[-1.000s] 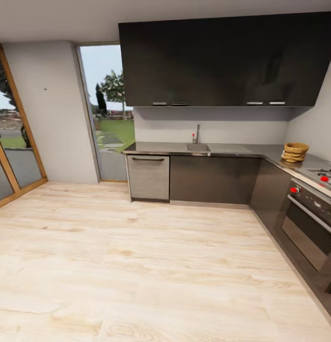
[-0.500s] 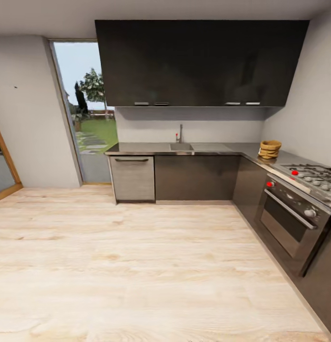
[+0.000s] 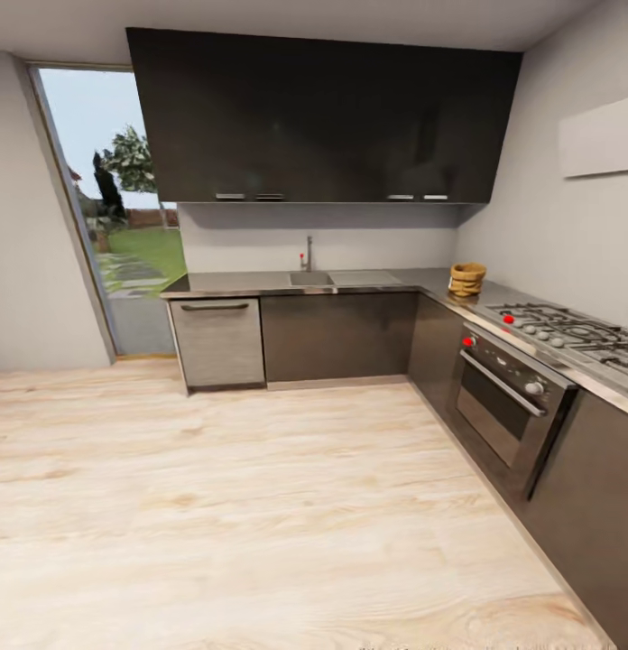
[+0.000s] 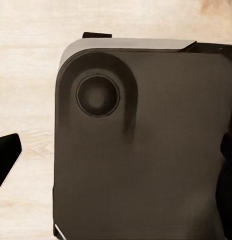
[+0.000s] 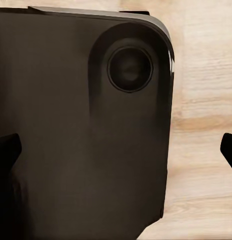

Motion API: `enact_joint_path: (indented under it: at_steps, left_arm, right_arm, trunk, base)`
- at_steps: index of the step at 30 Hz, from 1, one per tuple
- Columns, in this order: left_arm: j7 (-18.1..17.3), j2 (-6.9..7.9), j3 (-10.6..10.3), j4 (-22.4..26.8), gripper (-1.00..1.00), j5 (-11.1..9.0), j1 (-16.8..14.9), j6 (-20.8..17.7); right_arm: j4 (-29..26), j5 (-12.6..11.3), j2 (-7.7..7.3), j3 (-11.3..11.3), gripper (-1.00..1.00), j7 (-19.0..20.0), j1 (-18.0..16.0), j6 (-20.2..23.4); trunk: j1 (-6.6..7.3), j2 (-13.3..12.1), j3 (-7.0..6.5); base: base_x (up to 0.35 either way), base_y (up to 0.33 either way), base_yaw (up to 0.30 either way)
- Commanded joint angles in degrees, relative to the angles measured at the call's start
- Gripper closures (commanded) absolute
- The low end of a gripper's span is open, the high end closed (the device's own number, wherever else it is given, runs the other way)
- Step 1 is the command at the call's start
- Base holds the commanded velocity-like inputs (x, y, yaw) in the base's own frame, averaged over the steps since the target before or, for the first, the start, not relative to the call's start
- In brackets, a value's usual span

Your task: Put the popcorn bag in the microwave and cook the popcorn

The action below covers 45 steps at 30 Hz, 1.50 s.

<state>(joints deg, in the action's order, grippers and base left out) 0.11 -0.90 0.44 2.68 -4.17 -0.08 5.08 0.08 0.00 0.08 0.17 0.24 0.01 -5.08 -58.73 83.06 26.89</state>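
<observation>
Beside the gas hob (image 3: 567, 329), the popcorn bag (image 3: 466, 278) sits on the countertop (image 3: 368, 284).

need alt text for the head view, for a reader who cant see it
A kitchen seen from across a light wood floor: a tan popcorn bag sits on the grey L-shaped countertop near the corner, between the sink and a gas hob with an oven beneath. Dark cabinets hang above.
</observation>
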Motion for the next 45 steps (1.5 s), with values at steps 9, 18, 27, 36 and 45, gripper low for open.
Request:
enact_joint_path:
  at_steps: [9, 18, 27, 36, 45]
  left_arm:
    - [0.2, -0.01, 0.0, 0.0, -1.00, -0.5, 0.0, 0.0]
    - [0.3, -0.06, 0.0, 0.0, -1.00, -0.5, 0.0, 0.0]
    - [0.3, 0.02, 0.0, 0.0, -1.00, -0.6, 0.0, 0.0]
    - [0.3, 0.00, 0.0, 0.0, -1.00, -0.6, 0.0, 0.1]
    - [0.3, 0.11, 0.0, 0.0, -1.00, -0.7, 0.0, 0.0]
  right_arm:
    - [0.0, -0.1, 0.00, 0.0, -1.00, 0.0, 0.0, -0.2]
    - [0.0, -0.1, 0.00, 0.0, -1.00, 0.0, 0.0, -0.2]
    - [0.0, -0.1, 0.00, 0.0, -1.00, 0.0, 0.0, -0.2]
    - [0.0, -0.1, 0.00, 0.0, -1.00, 0.0, 0.0, -0.2]
    - [0.0, -0.1, 0.00, 0.0, -1.00, 0.0, 0.0, -0.2]
  trunk:
    - [0.00, 0.0, 0.04]
    - [0.00, 0.0, 0.04]
    - [0.00, 0.0, 0.04]
    - [0.00, 0.0, 0.04]
    - [0.00, 0.0, 0.04]
  base:
    - [0.000, 0.000, -0.246]
    - [0.000, 0.000, -0.246]
    - [0.000, 0.000, -0.246]
    - [0.000, 0.000, -0.246]
    - [0.000, 0.000, -0.245]
